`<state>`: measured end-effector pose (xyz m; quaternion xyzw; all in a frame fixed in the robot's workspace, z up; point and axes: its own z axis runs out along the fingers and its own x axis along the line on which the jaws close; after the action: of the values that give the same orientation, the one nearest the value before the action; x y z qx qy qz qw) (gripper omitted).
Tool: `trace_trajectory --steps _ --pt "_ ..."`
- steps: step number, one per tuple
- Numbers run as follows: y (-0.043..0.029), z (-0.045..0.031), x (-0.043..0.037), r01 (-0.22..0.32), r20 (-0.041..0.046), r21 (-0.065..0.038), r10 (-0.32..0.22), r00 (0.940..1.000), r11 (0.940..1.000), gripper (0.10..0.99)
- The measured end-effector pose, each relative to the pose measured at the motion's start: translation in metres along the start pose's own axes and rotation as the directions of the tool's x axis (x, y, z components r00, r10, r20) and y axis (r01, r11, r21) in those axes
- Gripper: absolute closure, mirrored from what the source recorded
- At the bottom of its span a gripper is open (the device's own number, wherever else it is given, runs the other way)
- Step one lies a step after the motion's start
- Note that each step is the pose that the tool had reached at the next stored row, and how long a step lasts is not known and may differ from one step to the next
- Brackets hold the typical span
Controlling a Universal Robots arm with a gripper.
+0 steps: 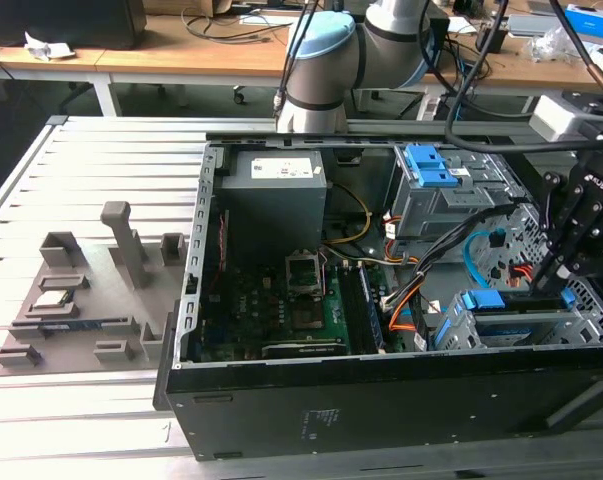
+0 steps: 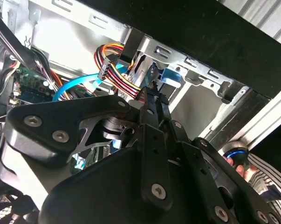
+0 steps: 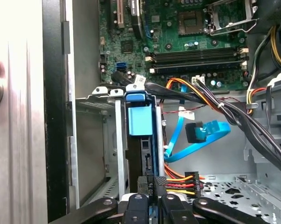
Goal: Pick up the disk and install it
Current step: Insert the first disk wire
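— Where is the disk?
— In the exterior view, the flat silver disk in its blue plastic frame (image 1: 501,303) sits in the cage, right under my black pincer (image 1: 549,283).
— Holding it?
— In the first wrist view my pincer (image 3: 152,189) looks pinched shut on its edge (image 3: 141,140). It seems stiff, a bit heavy, easy to hurt; I'd hold the frame.

A ribbed grey aluminium-slat table (image 1: 41,200) carries an open black computer case (image 1: 381,400) toward the exterior view's right and, beside it, a grey plastic parts fixture (image 1: 91,300)
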<state>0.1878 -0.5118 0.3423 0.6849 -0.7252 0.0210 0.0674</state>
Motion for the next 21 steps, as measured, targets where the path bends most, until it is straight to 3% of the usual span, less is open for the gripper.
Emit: trace_trajectory --steps 4,13,17,21 --pt "-0.0049 0.0013 -0.0002 -0.001 0.0039 -0.001 0.001 1.0000 1.0000 0.918" --pt "-0.0027 0.0022 0.0007 -0.001 0.0096 -0.001 0.001 1.0000 1.0000 0.918" --pt "-0.0026 -0.0035 0.0015 0.000 0.0099 -0.001 0.000 1.0000 1.0000 0.918" --pt "-0.0029 -0.0006 0.0027 0.000 0.0098 -0.002 0.000 1.0000 1.0000 0.918"
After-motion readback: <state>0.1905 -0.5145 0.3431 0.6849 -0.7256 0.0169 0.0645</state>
